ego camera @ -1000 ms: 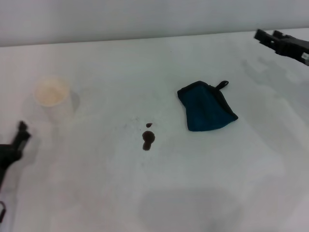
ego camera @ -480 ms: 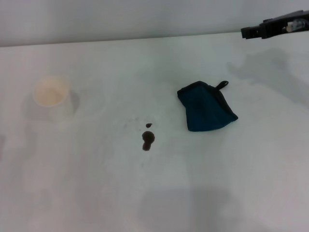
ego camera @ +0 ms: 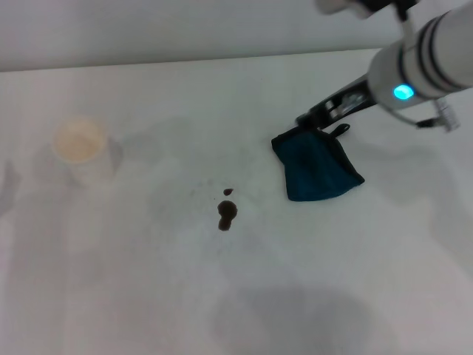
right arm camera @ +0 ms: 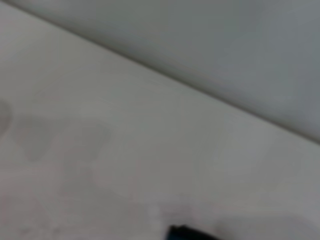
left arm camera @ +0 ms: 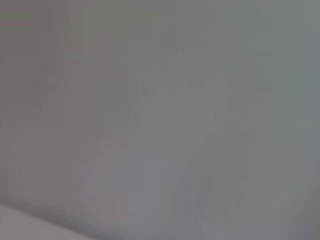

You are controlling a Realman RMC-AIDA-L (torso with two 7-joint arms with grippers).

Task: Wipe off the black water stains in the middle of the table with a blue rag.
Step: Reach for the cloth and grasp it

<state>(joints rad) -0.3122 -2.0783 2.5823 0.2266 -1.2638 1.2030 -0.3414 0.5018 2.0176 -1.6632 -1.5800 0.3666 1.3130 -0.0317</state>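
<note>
Overhead, right gripper at blue rag far edge; finger spread unclear; left gripper unseen.

Right arm reaches in from the upper right of the head view, white forearm angled down toward centre, a blue light lit on its wrist housing. Right claw dark, low, pointing leftward at the arm's end; finger spacing not discernible. Left arm and left claw out of sight in every view.
</note>
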